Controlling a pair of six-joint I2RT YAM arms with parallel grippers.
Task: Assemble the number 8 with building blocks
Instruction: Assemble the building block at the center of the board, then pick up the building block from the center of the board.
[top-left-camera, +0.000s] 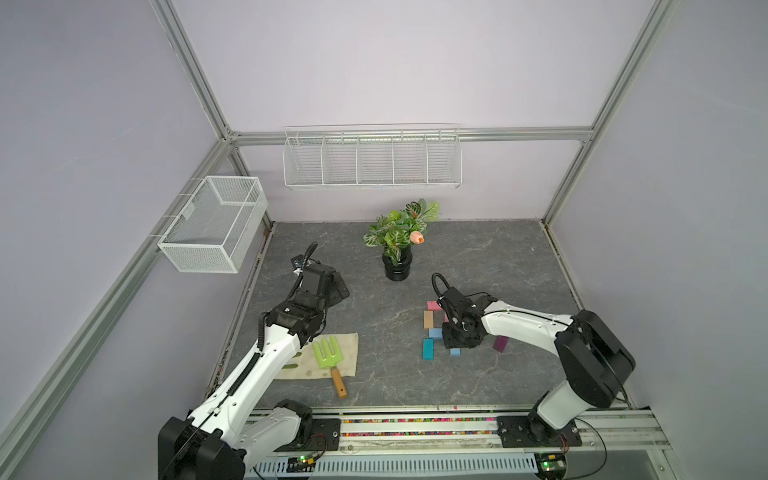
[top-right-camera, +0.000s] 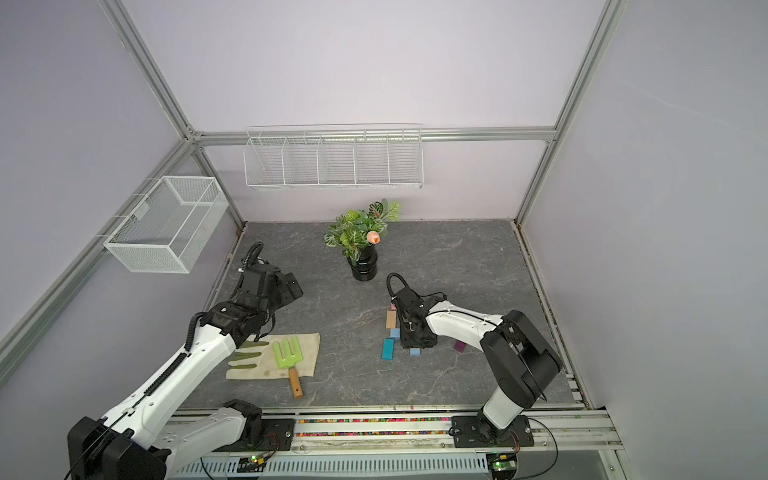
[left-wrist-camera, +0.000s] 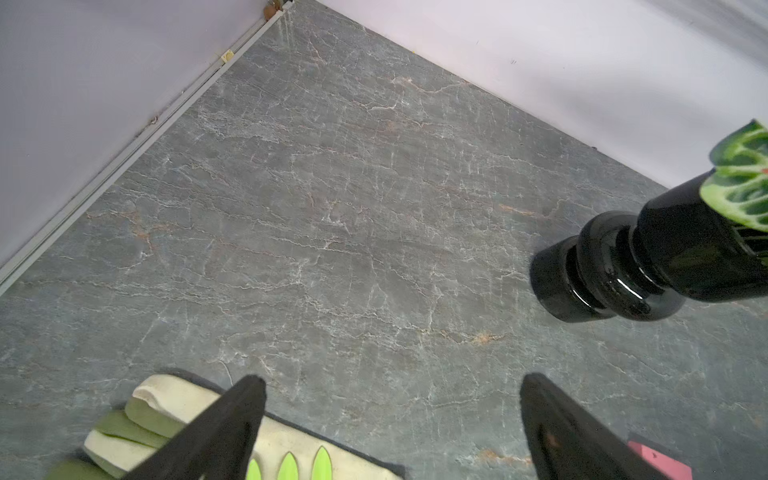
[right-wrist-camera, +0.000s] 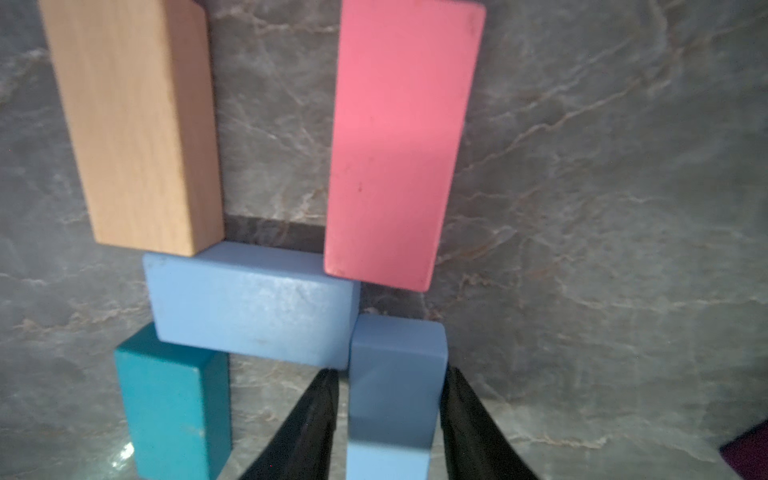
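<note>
I'm seeing the right gripper (right-wrist-camera: 391, 372) straddling a blue block (right-wrist-camera: 395, 407) beside the crosswise blue block (right-wrist-camera: 249, 303), jaws partly open, one finger (right-wrist-camera: 465, 415) touching it. Pulling up crooked risks dragging it into the pink block (right-wrist-camera: 399, 141). The left gripper (left-wrist-camera: 390, 377) is hanging wide open, empty.

Light blue block (right-wrist-camera: 395, 386): between your right fingers (right-wrist-camera: 316, 424); its end nearest them blurs out.
Dark purple block (right-wrist-camera: 748, 455): off to one side of those fingers, only a corner, cut by the edge.
Pink block (left-wrist-camera: 665, 465): beside your left fingers (left-wrist-camera: 224, 432), edge-cut sliver.
</note>
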